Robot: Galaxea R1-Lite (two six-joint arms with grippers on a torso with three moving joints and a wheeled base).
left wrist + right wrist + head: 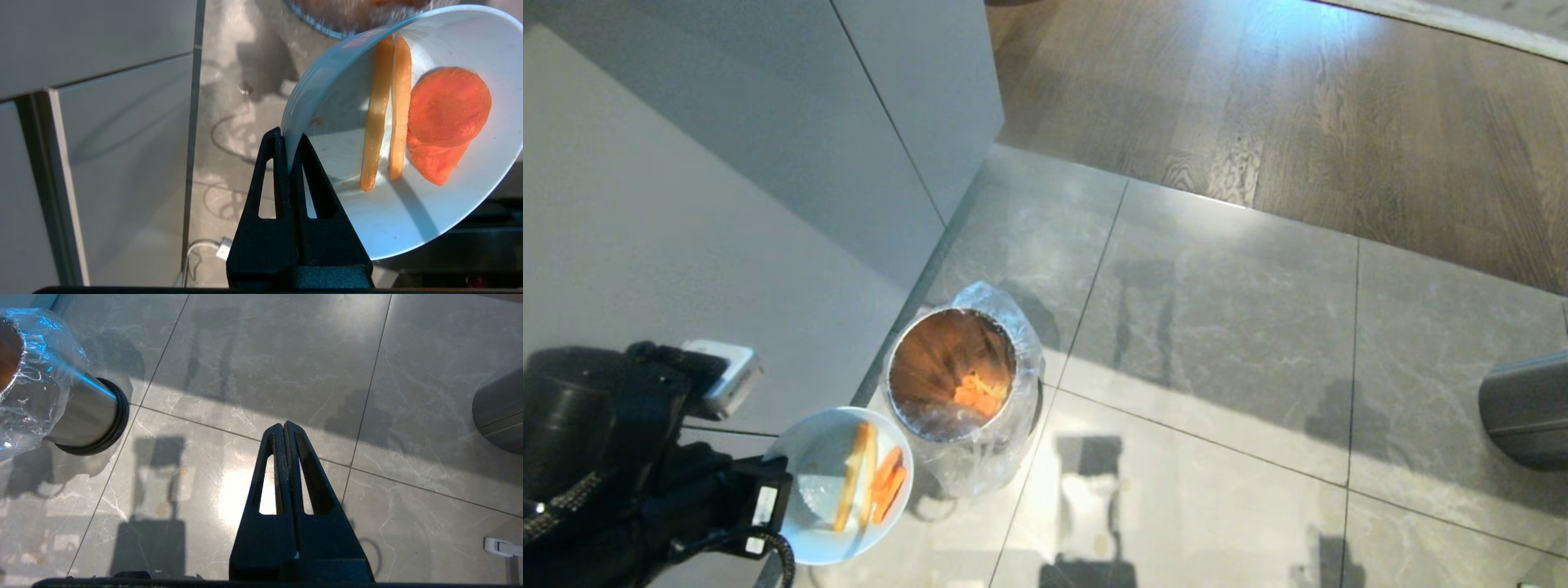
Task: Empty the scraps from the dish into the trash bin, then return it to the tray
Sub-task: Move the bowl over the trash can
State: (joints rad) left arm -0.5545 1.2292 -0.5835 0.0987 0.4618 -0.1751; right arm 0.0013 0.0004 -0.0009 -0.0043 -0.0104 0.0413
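My left gripper [783, 500] [289, 141] is shut on the rim of the dish [821, 482] [408, 212], a pale blue-white bowl held in the air at the lower left of the head view, just beside the trash bin [960, 392]. The dish tilts toward the bin. Scraps [872, 483] [398, 110], yellow sticks and orange slices, lie inside the dish. More orange pieces [977, 395] lie at the bottom of the bin's coppery inside. The bin has a clear bag liner [36, 384] and a black base ring [112, 424]. My right gripper [284, 426] hangs shut and empty above the tiled floor. The tray is out of view.
A white cabinet [727, 163] stands left of and behind the bin. A grey steel cylinder [1527, 408] [500, 412] stands on the floor at the right. A white cable and plug [222, 247] lie on the tiles beside the cabinet. Wooden flooring [1298, 106] begins farther back.
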